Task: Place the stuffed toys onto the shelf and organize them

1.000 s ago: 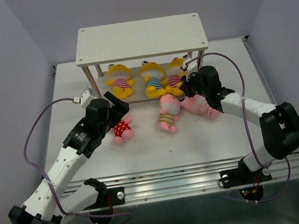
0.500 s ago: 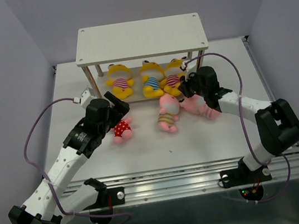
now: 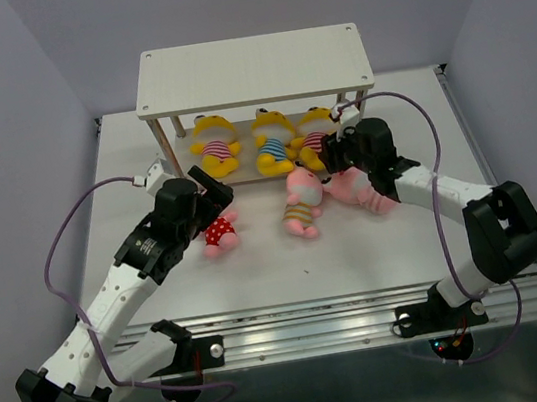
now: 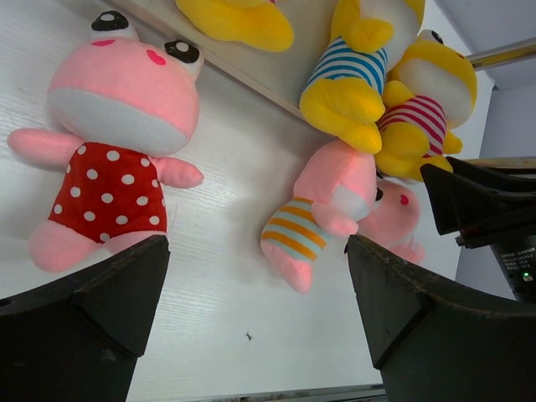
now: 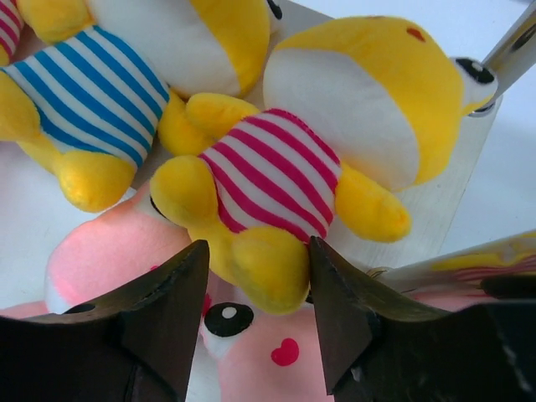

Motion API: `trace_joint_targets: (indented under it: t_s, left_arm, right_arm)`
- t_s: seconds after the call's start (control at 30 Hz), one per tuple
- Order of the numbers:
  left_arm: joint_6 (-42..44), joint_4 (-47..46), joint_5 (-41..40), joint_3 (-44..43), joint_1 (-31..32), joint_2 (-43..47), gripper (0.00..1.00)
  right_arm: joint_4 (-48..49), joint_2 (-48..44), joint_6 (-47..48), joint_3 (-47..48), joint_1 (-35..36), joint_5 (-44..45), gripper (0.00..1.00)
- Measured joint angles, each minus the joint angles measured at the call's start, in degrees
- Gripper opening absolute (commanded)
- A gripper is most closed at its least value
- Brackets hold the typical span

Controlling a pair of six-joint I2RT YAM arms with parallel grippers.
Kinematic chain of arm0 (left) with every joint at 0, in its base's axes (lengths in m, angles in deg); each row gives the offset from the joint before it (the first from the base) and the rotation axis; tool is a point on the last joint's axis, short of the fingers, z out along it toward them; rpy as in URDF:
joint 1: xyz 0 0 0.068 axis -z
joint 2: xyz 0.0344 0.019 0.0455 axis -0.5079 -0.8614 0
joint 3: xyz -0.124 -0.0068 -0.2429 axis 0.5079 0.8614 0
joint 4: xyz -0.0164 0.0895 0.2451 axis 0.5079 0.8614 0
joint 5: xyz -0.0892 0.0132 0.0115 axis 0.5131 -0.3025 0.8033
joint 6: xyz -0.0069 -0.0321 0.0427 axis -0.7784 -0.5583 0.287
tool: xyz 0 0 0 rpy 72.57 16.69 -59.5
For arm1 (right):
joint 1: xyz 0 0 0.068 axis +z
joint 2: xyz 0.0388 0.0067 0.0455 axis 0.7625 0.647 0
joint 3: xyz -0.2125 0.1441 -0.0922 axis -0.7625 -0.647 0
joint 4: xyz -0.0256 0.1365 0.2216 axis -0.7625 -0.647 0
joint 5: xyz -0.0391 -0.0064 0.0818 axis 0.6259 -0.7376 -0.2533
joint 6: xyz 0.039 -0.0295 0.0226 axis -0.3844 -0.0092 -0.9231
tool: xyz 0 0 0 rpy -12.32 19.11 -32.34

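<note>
Right jaws (image 5: 255,251): parted, astride one foot of the yellow toy in pink stripes (image 5: 335,109). The toy lies just ahead of them on the lower board of the shelf (image 3: 251,67).

Left jaws (image 4: 257,251): spread wide, gripping nothing. The pink polka-dot toy (image 4: 109,142) lies ahead of them on the worktop (image 4: 218,318), toward the left finger.

The white left arm (image 3: 119,284) reaches forward, its black pincer (image 4: 257,244) spread wide. The white right arm (image 3: 441,192) reaches forward too, its black pincer (image 5: 258,247) partly parted.

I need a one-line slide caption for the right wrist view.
Right gripper fingers flank the foot of a pink-striped yellow toy on the shelf, beside a blue-striped one.
</note>
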Motion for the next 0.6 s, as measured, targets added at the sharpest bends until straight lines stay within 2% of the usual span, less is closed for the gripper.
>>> trace_joint_targets:
  t_s: [0.03, 0.13, 0.4, 0.5, 0.6]
  left_arm:
    - [0.0, 0.0, 0.1, 0.0, 0.0, 0.0, 0.99]
    - [0.0, 0.0, 0.2, 0.1, 0.0, 0.3, 0.99]
    - [0.0, -1.0, 1.0, 1.2, 0.0, 1.1, 0.99]
    - [0.2, -2.0, 1.8, 1.7, 0.0, 1.0, 0.99]
    - [0.5, -3.2, 2.4, 1.8, 0.0, 0.4, 0.99]
  right_arm:
    - [0.0, -0.6, -0.3, -0.1, 0.0, 0.2, 0.65]
    - [-0.1, -2.5, -1.1, -0.3, 0.0, 0.4, 0.76]
    - [-1.8, -6.9, -1.9, -1.5, 0.0, -0.8, 0.89]
    - [-2.5, -7.7, -3.0, -2.4, 0.0, -2.9, 1.0]
    - [-4.0, -7.8, -3.9, -2.8, 0.2, -4.3, 1.0]
